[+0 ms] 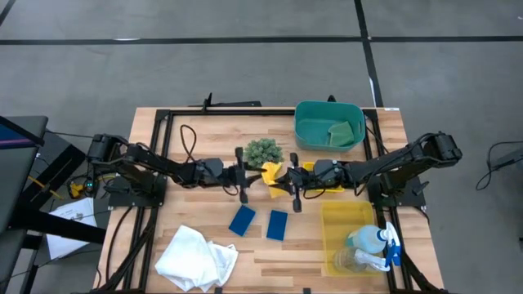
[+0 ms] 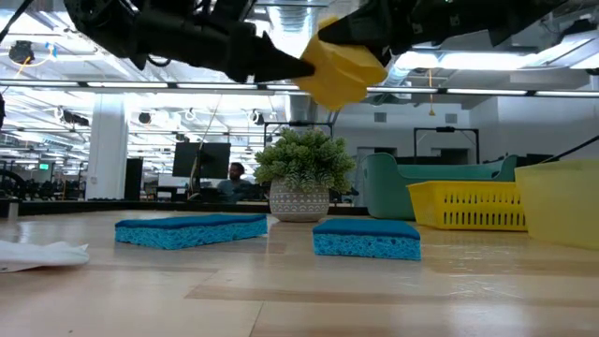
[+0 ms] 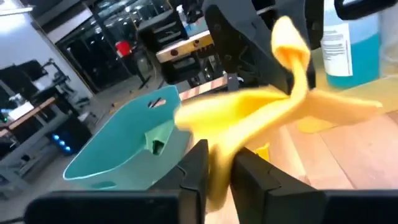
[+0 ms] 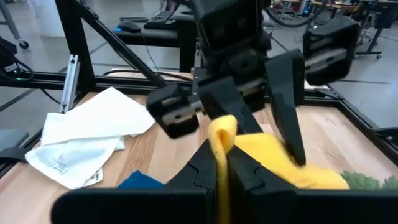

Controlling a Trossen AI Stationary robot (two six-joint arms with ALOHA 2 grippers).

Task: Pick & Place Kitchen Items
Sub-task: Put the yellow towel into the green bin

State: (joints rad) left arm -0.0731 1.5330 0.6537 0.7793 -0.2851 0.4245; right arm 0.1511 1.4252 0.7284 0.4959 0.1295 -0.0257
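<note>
Gripping one soft yellow rectangular sponge (image 1: 274, 173) as the left jaws (image 1: 255, 175) open to let it go, the right jaws (image 1: 290, 180) are clenched on it, holding it bent in the air above the middle of the wooden worktop (image 1: 278, 249), beside the spiky green plant ball (image 1: 263, 150), with two blue sponges (image 1: 242, 220) lying below

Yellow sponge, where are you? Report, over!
Left gripper opening, right gripper shut on yellow sponge, held above the table's middle. Blue sponges below, plant beside. Nothing in the way.
</note>
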